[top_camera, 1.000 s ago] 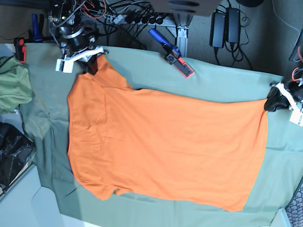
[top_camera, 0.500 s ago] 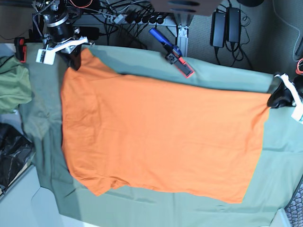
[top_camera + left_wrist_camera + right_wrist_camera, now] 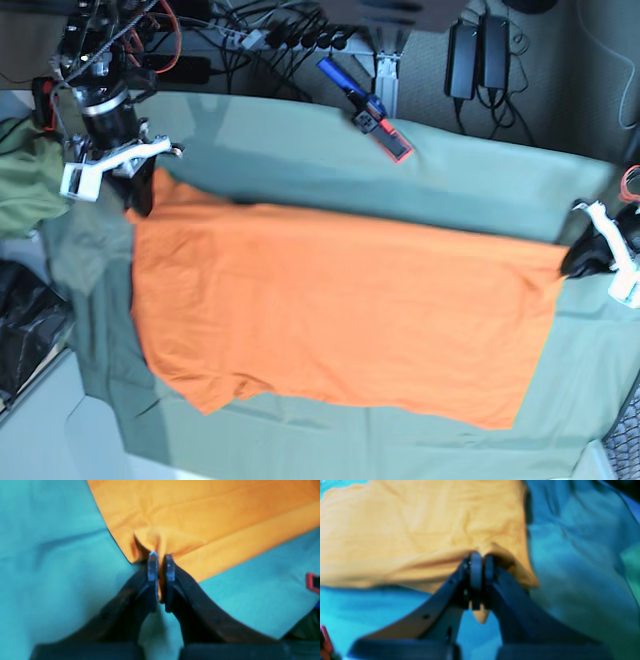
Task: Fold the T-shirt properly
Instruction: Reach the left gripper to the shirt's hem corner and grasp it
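shirt point(image 3: 340, 310) long axis spans between arms | left fingers point(image 3: 160, 565) clamp one corner | right fingers point(image 3: 480, 567) clamp the opposite corner | cloth taut between them

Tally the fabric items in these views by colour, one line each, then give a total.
Bright orange cotton T-shirt: 1
Large sage-green cloth spread beneath it: 1
Crumpled olive-green garment at the edge: 1
Total: 3
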